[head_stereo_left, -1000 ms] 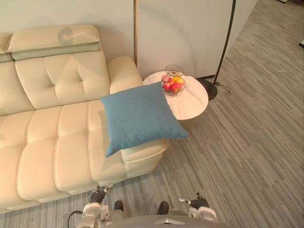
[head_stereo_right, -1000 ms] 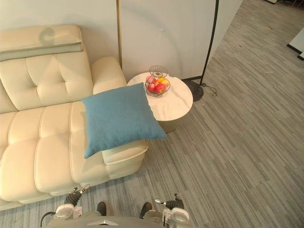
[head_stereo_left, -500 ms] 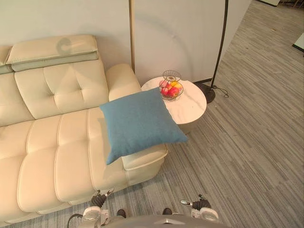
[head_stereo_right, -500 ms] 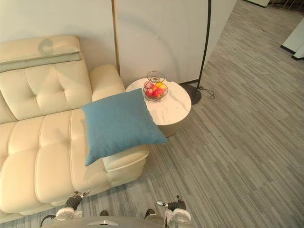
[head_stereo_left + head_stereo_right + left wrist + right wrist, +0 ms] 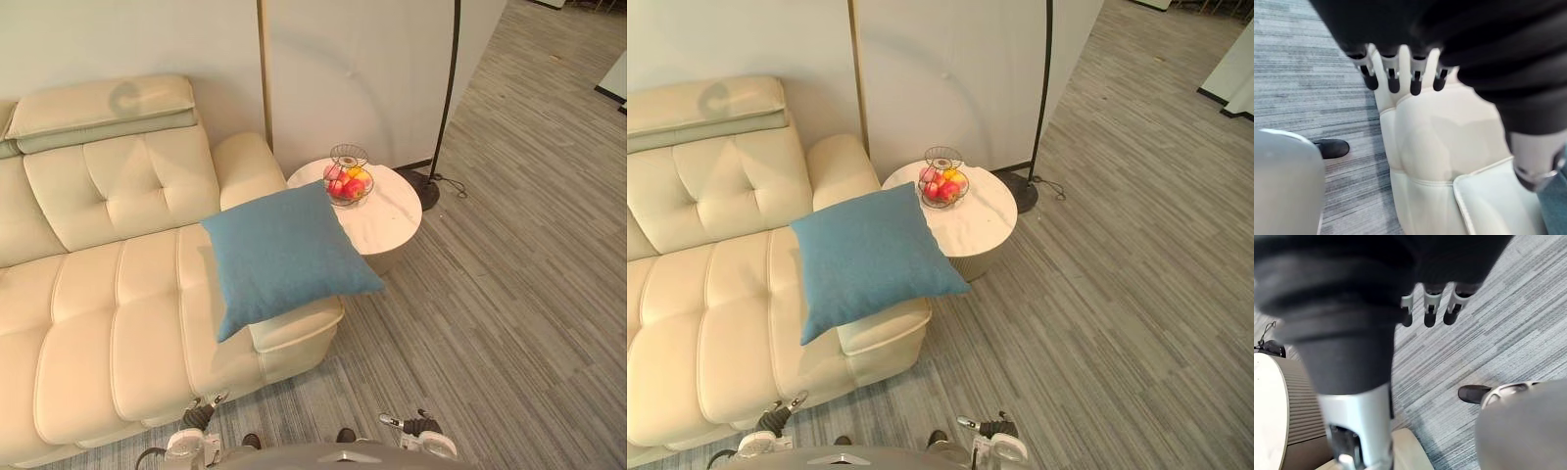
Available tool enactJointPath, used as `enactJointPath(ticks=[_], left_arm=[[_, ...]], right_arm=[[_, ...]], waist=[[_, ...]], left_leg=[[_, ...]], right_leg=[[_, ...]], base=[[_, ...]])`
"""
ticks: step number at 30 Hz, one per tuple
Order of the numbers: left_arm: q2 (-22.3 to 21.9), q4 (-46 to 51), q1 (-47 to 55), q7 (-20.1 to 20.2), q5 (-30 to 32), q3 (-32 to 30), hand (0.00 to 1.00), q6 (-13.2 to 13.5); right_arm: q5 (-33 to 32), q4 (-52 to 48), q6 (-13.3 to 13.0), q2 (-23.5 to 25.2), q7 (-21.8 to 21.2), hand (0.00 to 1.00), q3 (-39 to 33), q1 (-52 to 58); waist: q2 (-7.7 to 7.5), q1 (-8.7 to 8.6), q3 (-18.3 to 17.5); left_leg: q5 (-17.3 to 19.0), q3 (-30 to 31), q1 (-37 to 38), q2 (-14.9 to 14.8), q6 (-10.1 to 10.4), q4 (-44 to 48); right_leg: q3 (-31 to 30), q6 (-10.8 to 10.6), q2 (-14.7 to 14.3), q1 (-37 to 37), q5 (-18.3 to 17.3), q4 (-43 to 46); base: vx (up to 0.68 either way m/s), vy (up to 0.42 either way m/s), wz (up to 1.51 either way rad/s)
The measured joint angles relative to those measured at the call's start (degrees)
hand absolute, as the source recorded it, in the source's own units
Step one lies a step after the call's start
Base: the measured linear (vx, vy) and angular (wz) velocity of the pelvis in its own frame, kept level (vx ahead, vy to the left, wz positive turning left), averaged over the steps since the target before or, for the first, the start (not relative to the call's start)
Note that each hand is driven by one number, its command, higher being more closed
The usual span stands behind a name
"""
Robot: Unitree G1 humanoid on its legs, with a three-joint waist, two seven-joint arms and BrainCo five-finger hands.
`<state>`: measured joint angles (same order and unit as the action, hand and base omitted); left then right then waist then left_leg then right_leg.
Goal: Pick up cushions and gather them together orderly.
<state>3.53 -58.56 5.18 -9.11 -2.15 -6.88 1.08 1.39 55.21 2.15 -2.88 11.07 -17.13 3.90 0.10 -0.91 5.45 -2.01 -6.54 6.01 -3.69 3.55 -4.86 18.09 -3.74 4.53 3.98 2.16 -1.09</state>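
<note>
Left wrist view: left hand (image 5: pixel 1393 73) slack-fingered, empty, over sofa (image 5: pixel 1440 142); right hand (image 5: pixel 1429 306) likewise, above carpet (image 5: pixel 1493 340).

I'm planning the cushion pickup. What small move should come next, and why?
Probably raise both hands toward the blue cushion. It lies untouched on the end of the sofa, one corner overhanging the edge beside the round side table. The left hand and right hand hang low, fingers open and empty, well short of it.
</note>
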Motion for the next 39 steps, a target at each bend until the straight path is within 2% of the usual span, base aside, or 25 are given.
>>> enactJointPath(ticks=[3,5,7,10,13,16,19,23,29,36,39], left_arm=[[0.05,0.16,0.03,-0.06,-0.05,-0.81,0.00,-0.11],[0.11,1.85,0.29,-0.21,-0.34,-2.41,0.00,-0.53],[0.64,4.67,1.39,-0.66,-1.67,-4.86,0.00,-0.58],[2.42,9.86,2.74,-0.99,-2.82,-7.75,0.00,-0.51],[3.46,13.83,3.65,-1.99,-4.28,-10.83,0.00,-0.41],[3.89,18.08,4.21,-2.49,-4.55,-11.25,0.00,-0.29],[4.08,21.34,4.31,-2.81,-4.59,-11.24,0.00,-0.08],[4.88,26.79,3.90,-3.00,-6.16,-10.91,0.00,0.41],[4.95,28.96,3.19,-3.02,-6.24,-9.74,0.00,1.09],[5.17,33.22,1.21,-3.09,-6.67,-4.53,0.00,1.47],[5.61,33.20,-3.53,-3.07,-6.67,-0.41,0.00,1.54]], right_arm=[[0.10,-0.77,0.67,-0.03,0.77,0.00,-0.01,-0.53],[0.16,-4.78,1.19,0.01,1.09,0.00,-0.01,-0.02],[0.94,-13.15,1.44,-0.47,2.03,0.00,-0.43,0.15],[3.67,-24.07,0.64,-3.63,2.14,0.00,-1.93,-0.60],[5.83,-29.35,0.30,-5.73,2.20,0.00,-3.55,-1.59],[5.83,-30.87,0.25,-7.28,2.21,0.00,-3.83,-2.60],[5.82,-32.54,0.14,-7.83,2.08,0.00,-3.58,-4.10],[5.91,-34.30,0.21,-10.93,1.94,0.00,-0.29,-6.54],[8.04,-36.68,0.16,-14.13,1.57,0.00,3.90,-11.20],[8.03,-36.33,0.16,-16.51,1.42,0.00,11.97,-17.43],[8.02,-36.21,0.13,-18.73,1.40,0.00,15.52,-23.26]], waist=[[-0.03,0.07,0.00],[-0.05,0.04,0.03],[-0.10,0.08,0.05],[-0.25,0.53,-0.04],[-0.59,0.37,-0.35],[-0.89,0.62,-0.57],[-0.89,0.85,-0.57],[-0.88,0.90,-0.57],[-0.96,1.36,-0.54],[-1.13,1.99,-0.17],[-1.23,3.00,1.56]], left_leg=[[0.01,0.06,-0.03,0.03,-0.01,0.00],[0.03,0.07,-0.13,0.04,-0.01,-0.01],[0.16,0.15,-0.20,0.05,0.01,-0.01],[0.34,0.35,-0.29,0.08,0.02,0.00],[0.31,1.21,-0.73,0.11,-0.01,0.00],[0.29,1.86,-1.04,0.07,0.01,0.01],[0.30,1.99,-1.13,0.11,0.01,0.04],[0.12,3.07,-1.70,0.24,-0.07,0.19],[-0.75,3.97,-3.11,0.12,-0.05,0.03],[-2.23,5.97,-6.43,0.03,0.06,0.01],[-3.57,6.70,-9.10,-0.20,0.08,0.00]], right_leg=[[0.07,-0.02,0.04,0.01,-0.04,0.00],[0.08,-0.05,0.08,-0.06,-0.06,-0.01],[0.13,0.14,0.12,-0.09,-0.24,-0.02],[0.30,0.22,0.16,-0.08,-0.50,0.01],[1.19,0.18,0.18,-0.08,-0.31,0.11],[1.74,0.26,0.14,-0.04,-0.46,0.23],[1.86,0.28,0.16,-0.05,-0.47,0.26],[2.83,0.32,0.31,-0.14,-0.52,0.43],[3.43,0.59,0.36,-2.03,-0.71,1.54],[5.01,0.86,0.45,-4.15,-0.59,2.40],[4.69,1.34,0.55,-7.40,-0.72,4.56]], base=[[0.00,0.000,0.00],[0.00,0.000,0.00],[0.00,0.000,0.00],[0.00,0.000,0.03],[0.01,-0.001,0.13],[0.03,-0.004,0.12],[0.02,0.002,0.03],[-0.01,0.007,0.11],[-0.03,-0.003,0.08],[-0.04,-0.005,0.13],[-0.09,-0.006,0.11]])
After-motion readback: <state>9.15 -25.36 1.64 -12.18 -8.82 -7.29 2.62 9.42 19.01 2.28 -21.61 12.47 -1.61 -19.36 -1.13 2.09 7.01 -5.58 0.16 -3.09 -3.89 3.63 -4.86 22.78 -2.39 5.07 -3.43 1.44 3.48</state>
